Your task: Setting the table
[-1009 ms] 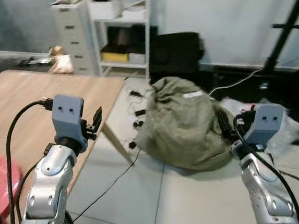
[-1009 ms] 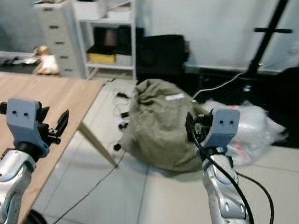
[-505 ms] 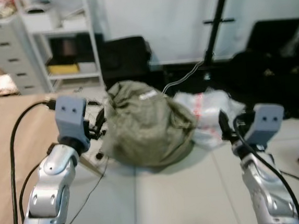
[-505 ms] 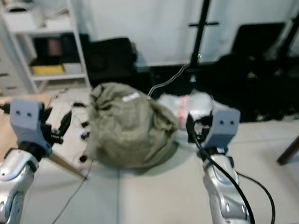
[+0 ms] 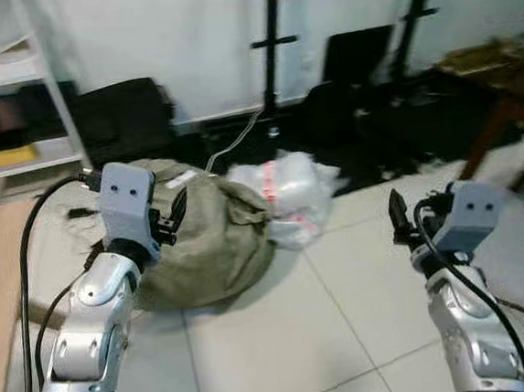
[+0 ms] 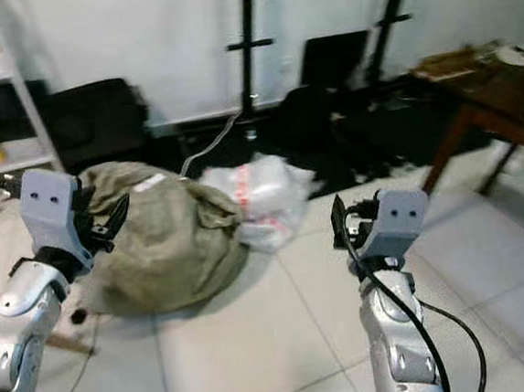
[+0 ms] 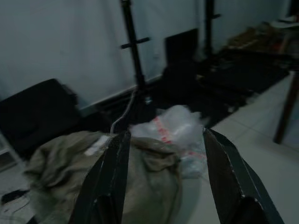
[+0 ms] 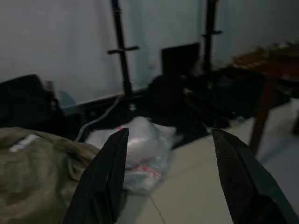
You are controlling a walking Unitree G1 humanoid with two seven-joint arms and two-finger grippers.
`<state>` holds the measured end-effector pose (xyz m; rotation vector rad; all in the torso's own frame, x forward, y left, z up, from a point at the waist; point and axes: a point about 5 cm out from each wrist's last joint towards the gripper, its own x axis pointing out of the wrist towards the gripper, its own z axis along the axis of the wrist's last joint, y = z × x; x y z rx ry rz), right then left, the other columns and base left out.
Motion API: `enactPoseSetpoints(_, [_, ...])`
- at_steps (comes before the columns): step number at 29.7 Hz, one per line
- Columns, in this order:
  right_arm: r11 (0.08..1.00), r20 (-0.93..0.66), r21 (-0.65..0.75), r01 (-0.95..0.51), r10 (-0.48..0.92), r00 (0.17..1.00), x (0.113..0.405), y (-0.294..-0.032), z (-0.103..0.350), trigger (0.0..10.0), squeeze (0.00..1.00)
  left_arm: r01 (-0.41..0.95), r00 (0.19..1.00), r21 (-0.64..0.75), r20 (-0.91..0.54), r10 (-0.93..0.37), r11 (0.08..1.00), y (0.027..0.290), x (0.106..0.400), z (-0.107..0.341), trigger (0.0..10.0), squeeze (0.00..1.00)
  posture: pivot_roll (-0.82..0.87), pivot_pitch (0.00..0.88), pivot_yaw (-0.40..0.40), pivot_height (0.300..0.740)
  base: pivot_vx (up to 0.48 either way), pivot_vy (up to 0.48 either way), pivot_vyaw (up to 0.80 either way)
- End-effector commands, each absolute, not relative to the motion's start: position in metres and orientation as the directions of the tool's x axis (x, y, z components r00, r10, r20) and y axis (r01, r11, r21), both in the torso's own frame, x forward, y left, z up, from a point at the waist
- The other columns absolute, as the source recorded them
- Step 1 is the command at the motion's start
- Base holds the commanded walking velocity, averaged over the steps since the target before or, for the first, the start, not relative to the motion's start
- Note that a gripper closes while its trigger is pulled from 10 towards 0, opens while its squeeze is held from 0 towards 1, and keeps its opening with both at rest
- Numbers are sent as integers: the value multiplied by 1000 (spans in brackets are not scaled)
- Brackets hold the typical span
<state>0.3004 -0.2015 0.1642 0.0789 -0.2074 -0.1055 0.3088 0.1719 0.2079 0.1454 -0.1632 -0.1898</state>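
Olive-green cloth sack (image 5: 202, 242) slumps on the tiled floor (image 5: 346, 317), a clear plastic bag (image 5: 285, 194) touching it. Left gripper (image 7: 163, 182) and right gripper (image 8: 168, 182) hover near the sack, fingers spread, empty.

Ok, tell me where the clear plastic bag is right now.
The clear plastic bag lies on the tiled floor ahead of the robot, right against the olive sack on that sack's right side, in front of the black stand.

Olive cloth sack (image 5: 206, 233) on tiled floor (image 5: 284, 341), clear plastic bag (image 5: 285, 194) touching it, black stands (image 5: 272, 48) behind
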Motion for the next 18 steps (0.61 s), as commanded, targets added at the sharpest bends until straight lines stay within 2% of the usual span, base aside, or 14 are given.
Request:
enactPoseSetpoints(1, [992,193,84,98,-112,975,300,-201,162,10000,0,178,973,151,122,-197,972,173,308,202,10000,0,-8,0,82,740,0,0,-800])
enactPoseSetpoints(18, [993,195,78,91,-105,975,300,-201,163,10000,0,187,976,124,88,-199,974,168,307,197,10000,0,-16,0,78,740,0,0,-800])
